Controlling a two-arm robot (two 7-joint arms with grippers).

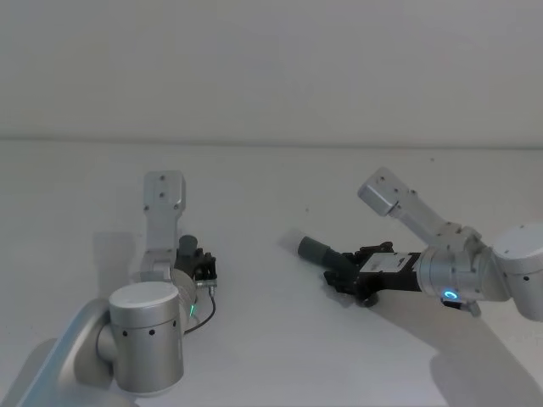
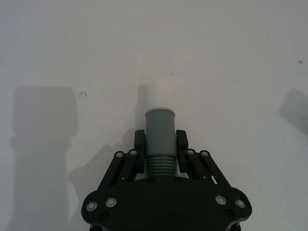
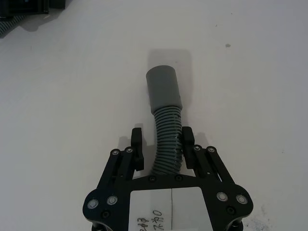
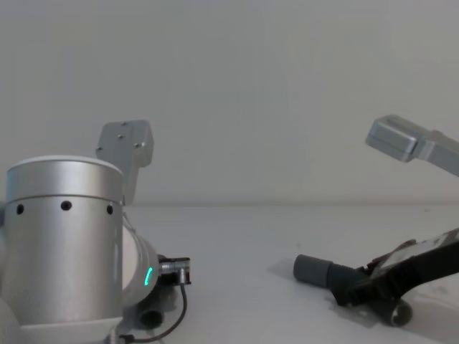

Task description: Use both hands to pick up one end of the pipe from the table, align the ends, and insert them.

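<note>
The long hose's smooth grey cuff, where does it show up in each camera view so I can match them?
Head view: cuff right of centre.
Left wrist view: the grey piece in the left pincer is the short tube, a different piece.
Right wrist view: cuff at centre, beyond the right pincer.
Chest view: cuff lower right.
Shared landmark: the right pincer straddling the ribbed hose just behind the cuff.
</note>
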